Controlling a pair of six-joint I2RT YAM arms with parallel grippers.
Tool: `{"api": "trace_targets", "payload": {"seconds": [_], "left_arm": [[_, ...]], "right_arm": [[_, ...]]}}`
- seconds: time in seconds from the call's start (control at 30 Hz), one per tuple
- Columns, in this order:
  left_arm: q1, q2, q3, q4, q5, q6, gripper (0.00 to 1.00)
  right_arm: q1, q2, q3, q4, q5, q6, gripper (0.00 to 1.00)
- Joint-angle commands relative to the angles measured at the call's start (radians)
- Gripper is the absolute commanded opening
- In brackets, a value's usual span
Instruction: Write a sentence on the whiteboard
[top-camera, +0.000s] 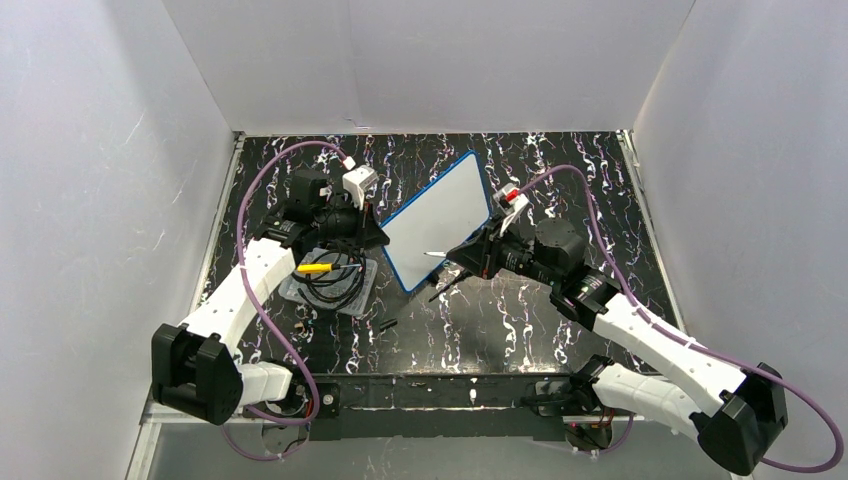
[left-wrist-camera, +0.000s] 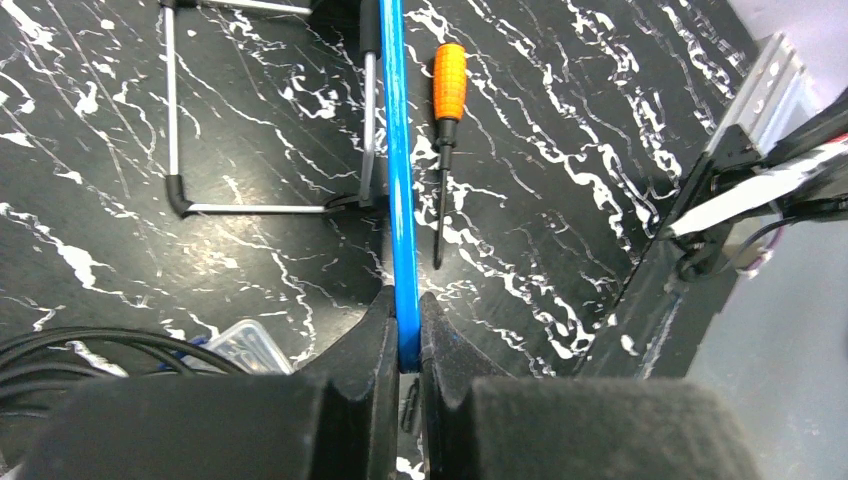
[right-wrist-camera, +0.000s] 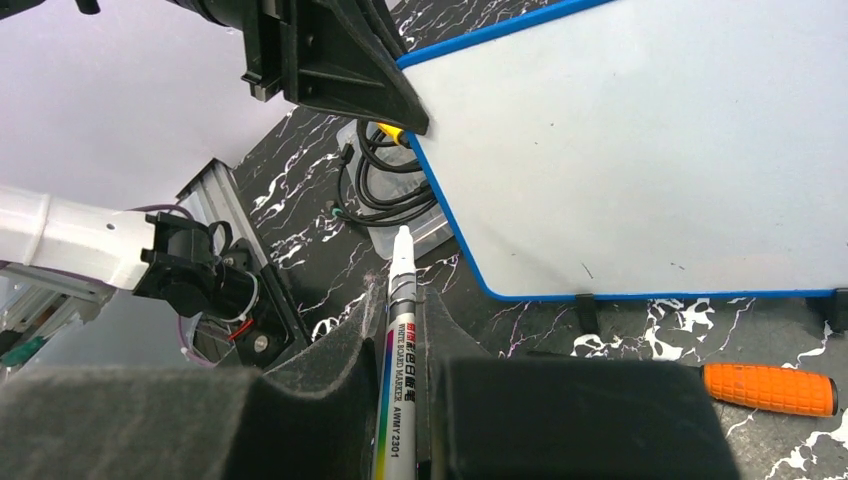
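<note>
Left fingers (left-wrist-camera: 362, 360) pinch whiteboard (left-wrist-camera: 399, 180) rim.

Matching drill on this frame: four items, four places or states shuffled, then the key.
Items:
1. whiteboard
2. marker
3. screwdriver
4. black cable

Places or states:
A. lying loose on the table
B. coiled in the clear tray
C. blue edge pinched in the left claw
D. gripped in the right claw

Pairs: 1-C, 2-D, 3-A, 4-B
</note>
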Motion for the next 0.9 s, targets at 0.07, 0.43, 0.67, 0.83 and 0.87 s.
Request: {"api": "trace_targets", "payload": {"seconds": [0.07,0.43,0.67,0.83,0.87], "left_arm": [[-0.003,-0.028,0.006,-0.074,0.082,0.050,0.00],[0.035,-0.002,0.071,-0.230,0.173,0.164,0.00],[0.060,-0.006,0.061,-0.216,0.182,0.167,0.00],[0.062,0.011,0.065,-0.229,0.192,0.180,0.00],[0.061,0.011,0.065,-0.231,0.192,0.182,0.00]], "right_arm": [[0.005,-0.039,0.028,-0.003,0.008,-0.023,0.01],[0.056,-0.017,0.033,0.098,0.044,-0.094,0.01],[0.087,0.060,0.031,0.241,0.066,-0.124,0.01],[0.102,0.137,0.035,0.334,0.058,-0.126,0.01],[0.104,0.154,0.038,0.350,0.060,-0.126,0.01]]}}
